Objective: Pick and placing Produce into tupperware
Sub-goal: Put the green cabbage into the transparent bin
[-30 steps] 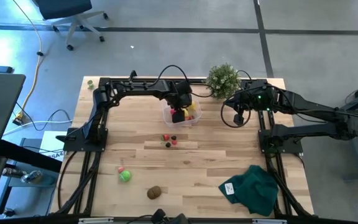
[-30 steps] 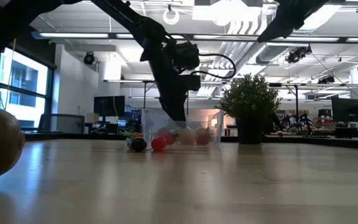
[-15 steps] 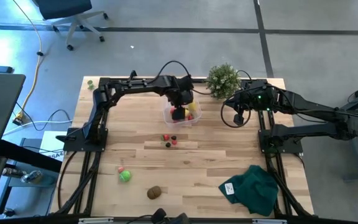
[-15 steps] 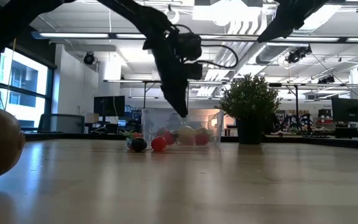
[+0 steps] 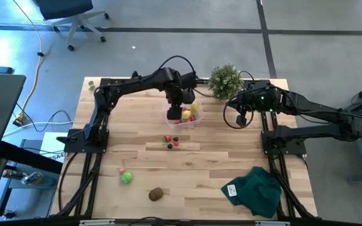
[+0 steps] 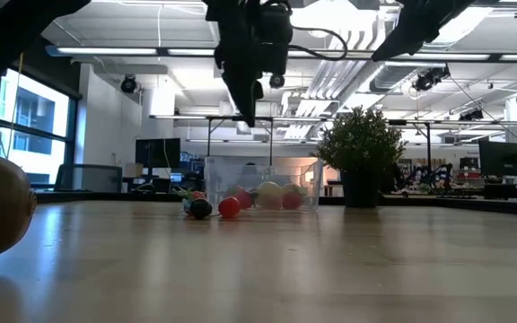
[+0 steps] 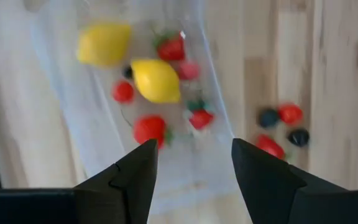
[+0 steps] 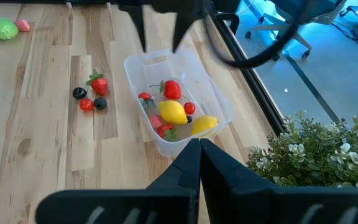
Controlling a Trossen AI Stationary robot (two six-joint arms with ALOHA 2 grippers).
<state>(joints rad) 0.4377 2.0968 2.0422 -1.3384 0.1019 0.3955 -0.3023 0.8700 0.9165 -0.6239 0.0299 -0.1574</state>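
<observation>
The left gripper (image 6: 248,112) hangs well above the tupperware (image 5: 184,115), jaws parted and empty, higher than half a second ago, when its fingers reached down into it. Two lemons (image 7: 156,80) and red berries lie inside; more berries (image 5: 171,141) lie near it on the table (image 5: 200,169). The right gripper (image 8: 199,149) waits beside the tupperware, jaws closed.

Potted plant (image 5: 225,80), green cloth (image 5: 256,191), office chair (image 5: 74,16).

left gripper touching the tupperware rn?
Apart. In the low view the left gripper, open and empty, hangs well above the tupperware, with clear background showing between its fingertips and the rim.
</observation>
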